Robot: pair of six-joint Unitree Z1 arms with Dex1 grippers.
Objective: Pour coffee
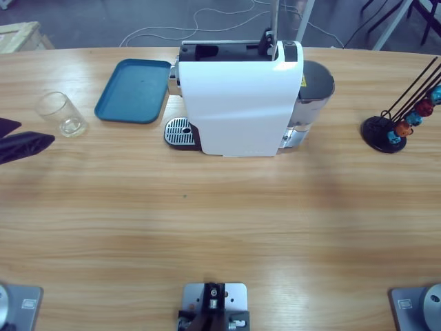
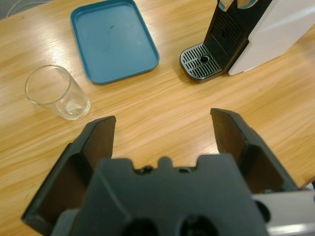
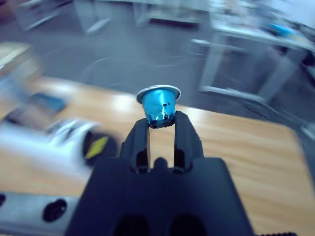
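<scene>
Coffee is nowhere to be seen yet; the glass (image 2: 57,92) ahead-left of the wide-open left end effector (image 2: 162,130) stands empty, off the machine's drip grille (image 2: 201,61); the right end effector (image 3: 161,129) pinches a blue capsule (image 3: 158,104), so brewing seems pending.

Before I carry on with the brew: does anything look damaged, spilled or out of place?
One oddity: the blue capsule pinched in the right claw looks dented and has dark holes in its side, as if already pierced. Nothing is spilled; the glass stands upright and empty beside the tray.
</scene>
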